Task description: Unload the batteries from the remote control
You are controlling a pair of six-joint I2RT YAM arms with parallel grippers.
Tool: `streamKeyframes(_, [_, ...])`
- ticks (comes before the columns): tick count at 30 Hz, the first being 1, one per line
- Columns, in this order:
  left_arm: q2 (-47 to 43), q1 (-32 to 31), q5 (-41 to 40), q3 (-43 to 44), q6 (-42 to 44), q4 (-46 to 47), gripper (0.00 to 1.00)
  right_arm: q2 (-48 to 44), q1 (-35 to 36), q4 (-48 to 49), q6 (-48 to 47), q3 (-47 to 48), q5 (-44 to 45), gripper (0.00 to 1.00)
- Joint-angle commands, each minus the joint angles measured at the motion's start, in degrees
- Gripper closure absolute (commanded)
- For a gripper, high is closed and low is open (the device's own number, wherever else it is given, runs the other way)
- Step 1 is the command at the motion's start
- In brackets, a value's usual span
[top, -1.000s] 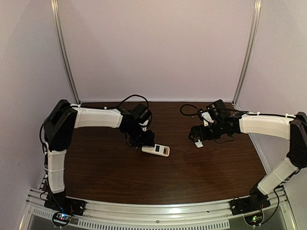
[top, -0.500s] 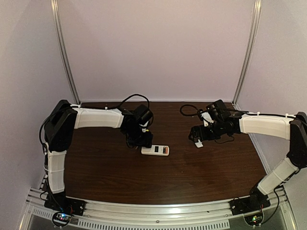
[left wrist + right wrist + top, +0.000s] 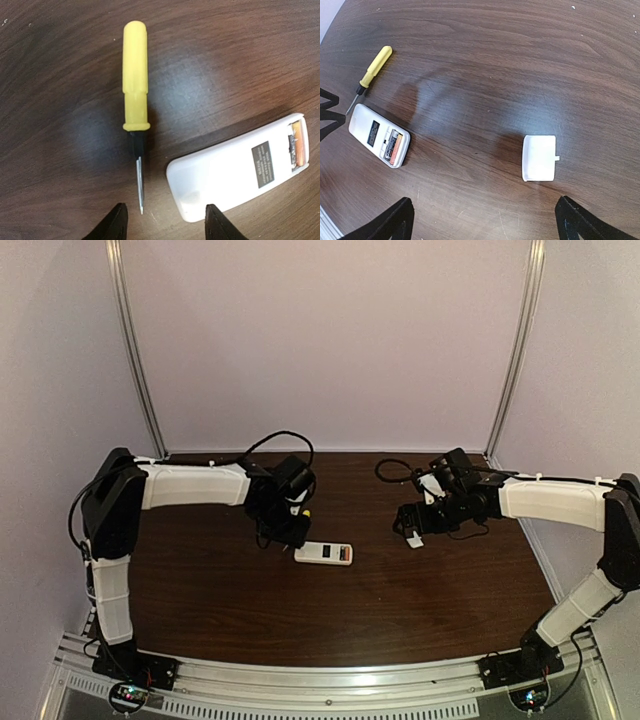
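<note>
The remote control [image 3: 323, 553] lies face down mid-table, a white slab [image 3: 235, 175] with its battery bay uncovered at one end. In the bay sit the batteries [image 3: 393, 144]: an orange one [image 3: 300, 145] and a darker one beside it. My left gripper [image 3: 166, 226] hovers open over the table with nothing held; the screwdriver tip and the remote's near corner lie just ahead of its jaws. My right gripper [image 3: 485, 222] stands wide open and empty above the white cover piece [image 3: 539, 157], well to the right of the remote [image 3: 379, 135].
A yellow-handled screwdriver [image 3: 135, 82] lies beside the remote, its blade pointing toward my left gripper; the right wrist view shows this screwdriver [image 3: 371, 74] too. The cover [image 3: 415, 540] rests under the right gripper [image 3: 410, 525]. Walls close in the table's back and sides.
My left gripper has drawn back to the left, off the remote, and its jaws have narrowed a little. The remote has turned slightly flatter. The right arm has not moved.
</note>
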Motion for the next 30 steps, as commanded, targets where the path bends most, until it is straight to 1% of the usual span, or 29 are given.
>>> streamKeyframes(1, [-1.05,-0.19,-2.23,-1.69,2.24,-0.86,0.47,0.83,-0.38,-0.30,0.75,1.63,-1.17,0.00])
streamKeyframes(6, [0.10,0.18,-2.07,-1.86,1.65,0.73,0.53,1.19,-0.37,-0.49,0.80,2.06,-1.59,0.00])
streamKeyframes(11, [0.88,0.98,-1.80,-1.73,1.02,1.89,0.55,1.59,-0.37,-0.67,1.04,1.99,-2.44,0.00])
streamKeyframes(30, [3.43,2.44,-0.69,-2.96,0.98,3.44,0.69,3.11,-0.37,-0.78,1.14,2.83,-3.61,0.00])
